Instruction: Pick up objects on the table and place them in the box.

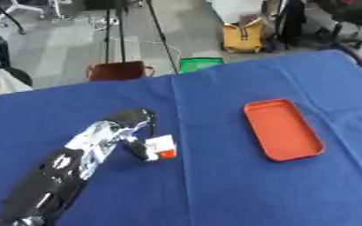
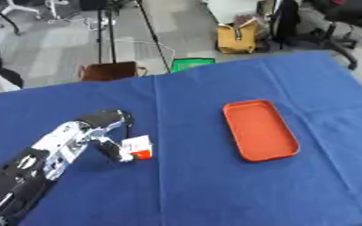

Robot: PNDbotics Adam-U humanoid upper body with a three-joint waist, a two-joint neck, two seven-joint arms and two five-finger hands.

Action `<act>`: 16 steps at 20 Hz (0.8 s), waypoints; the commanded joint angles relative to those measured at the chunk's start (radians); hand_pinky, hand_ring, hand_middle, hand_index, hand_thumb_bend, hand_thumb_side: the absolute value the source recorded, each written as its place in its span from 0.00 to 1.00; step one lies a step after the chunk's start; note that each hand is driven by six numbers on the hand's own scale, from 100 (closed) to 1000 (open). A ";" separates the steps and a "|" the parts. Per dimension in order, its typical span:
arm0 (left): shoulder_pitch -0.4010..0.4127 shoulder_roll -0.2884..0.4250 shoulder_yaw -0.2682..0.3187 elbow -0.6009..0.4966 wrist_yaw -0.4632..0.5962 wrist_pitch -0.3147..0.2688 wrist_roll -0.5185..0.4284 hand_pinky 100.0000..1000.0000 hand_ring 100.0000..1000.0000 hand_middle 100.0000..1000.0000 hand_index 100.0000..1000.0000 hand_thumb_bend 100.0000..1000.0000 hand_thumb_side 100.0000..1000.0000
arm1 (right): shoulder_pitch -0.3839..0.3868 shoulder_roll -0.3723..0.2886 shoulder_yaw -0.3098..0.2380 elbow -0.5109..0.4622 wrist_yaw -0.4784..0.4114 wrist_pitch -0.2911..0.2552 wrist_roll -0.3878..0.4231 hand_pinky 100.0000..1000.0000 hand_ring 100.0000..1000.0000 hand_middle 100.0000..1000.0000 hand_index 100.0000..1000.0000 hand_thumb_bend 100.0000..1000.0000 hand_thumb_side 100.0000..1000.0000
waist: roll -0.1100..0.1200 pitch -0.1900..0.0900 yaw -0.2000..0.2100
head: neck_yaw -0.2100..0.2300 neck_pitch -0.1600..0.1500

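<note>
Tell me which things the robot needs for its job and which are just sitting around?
For the job:
- small white and red object, at the left hand's fingers
- orange tray, apart to its right
- blue table

Just around, on the floor behind:
- yellow bag
- green item
- brown box

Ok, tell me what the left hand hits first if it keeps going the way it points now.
The left hand points up and to the right across the blue table. Its fingers already pinch the small white and red box. Beyond that, only bare cloth; the orange tray sits off that line, probably.
</note>
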 commanded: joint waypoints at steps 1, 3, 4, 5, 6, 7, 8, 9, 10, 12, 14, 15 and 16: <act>-0.017 0.012 0.011 0.000 0.009 0.006 0.015 0.88 0.79 0.73 0.38 0.22 0.32 | -0.011 -0.014 -0.007 -0.016 -0.007 -0.001 0.002 0.57 0.68 0.64 0.82 0.45 0.46 | -0.008 -0.009 -0.002 | 0.002 -0.012; -0.016 0.011 0.012 0.005 0.018 0.009 0.016 0.87 0.78 0.73 0.36 0.19 0.32 | -0.011 -0.014 -0.007 -0.016 -0.007 -0.001 0.002 0.57 0.68 0.64 0.82 0.45 0.46 | -0.008 -0.009 -0.002 | 0.002 -0.012; -0.017 0.010 0.012 0.004 0.026 0.010 0.015 0.86 0.78 0.72 0.34 0.17 0.33 | -0.011 -0.013 -0.008 -0.016 -0.007 -0.001 0.002 0.57 0.68 0.64 0.82 0.45 0.47 | -0.008 -0.008 -0.003 | 0.002 -0.013; -0.017 0.009 0.014 0.000 0.036 0.010 0.012 0.85 0.77 0.72 0.34 0.18 0.33 | -0.011 -0.014 -0.008 -0.016 -0.007 -0.001 0.002 0.57 0.68 0.64 0.82 0.45 0.47 | -0.008 -0.008 -0.003 | 0.002 -0.013; -0.020 0.009 0.017 -0.009 0.048 0.012 0.010 0.85 0.77 0.72 0.34 0.18 0.33 | -0.010 -0.014 -0.009 -0.016 -0.006 -0.001 0.001 0.57 0.68 0.64 0.82 0.45 0.47 | -0.008 -0.008 -0.003 | 0.001 -0.013; -0.022 0.012 0.019 -0.019 0.055 0.013 0.007 0.84 0.77 0.72 0.34 0.17 0.34 | -0.010 -0.014 -0.009 -0.016 -0.006 -0.001 0.001 0.57 0.68 0.64 0.82 0.45 0.46 | -0.008 -0.009 -0.003 | 0.000 -0.013; -0.033 0.014 0.022 -0.039 0.065 0.013 0.006 0.83 0.77 0.71 0.34 0.17 0.34 | -0.009 -0.014 -0.009 -0.016 -0.006 -0.001 0.001 0.57 0.68 0.64 0.82 0.45 0.47 | -0.009 -0.009 -0.003 | -0.001 -0.012; -0.040 0.018 0.025 -0.058 0.079 0.015 0.002 0.82 0.77 0.71 0.34 0.17 0.34 | -0.009 -0.014 -0.009 -0.016 -0.006 -0.001 0.001 0.57 0.68 0.64 0.82 0.45 0.47 | -0.009 -0.009 -0.002 | -0.001 -0.012; -0.052 0.023 0.026 -0.078 0.093 0.017 -0.002 0.82 0.77 0.71 0.34 0.17 0.34 | -0.009 -0.015 -0.008 -0.016 -0.006 -0.001 0.001 0.57 0.68 0.64 0.82 0.45 0.47 | -0.009 -0.010 -0.002 | -0.002 -0.011; -0.083 0.031 0.021 -0.112 0.114 0.018 -0.011 0.81 0.77 0.71 0.34 0.19 0.35 | -0.009 -0.015 -0.007 -0.016 -0.006 -0.001 0.002 0.57 0.68 0.64 0.82 0.45 0.47 | -0.009 -0.012 -0.002 | -0.002 -0.010; -0.128 0.034 0.011 -0.138 0.133 0.013 -0.022 0.80 0.77 0.71 0.35 0.19 0.35 | -0.010 -0.014 -0.005 -0.016 -0.008 -0.001 0.003 0.57 0.68 0.64 0.82 0.45 0.47 | -0.011 -0.014 -0.004 | -0.004 -0.008; -0.147 0.034 0.005 -0.145 0.139 0.012 -0.028 0.80 0.77 0.71 0.35 0.19 0.35 | -0.010 -0.013 -0.004 -0.016 -0.008 -0.001 0.005 0.57 0.68 0.64 0.82 0.45 0.47 | -0.011 -0.014 -0.005 | -0.005 -0.007; -0.183 0.028 -0.009 -0.147 0.140 0.005 -0.035 0.82 0.77 0.72 0.36 0.22 0.34 | -0.012 -0.012 -0.001 -0.016 -0.010 -0.002 0.007 0.57 0.68 0.64 0.82 0.45 0.47 | -0.014 -0.015 -0.012 | -0.002 -0.007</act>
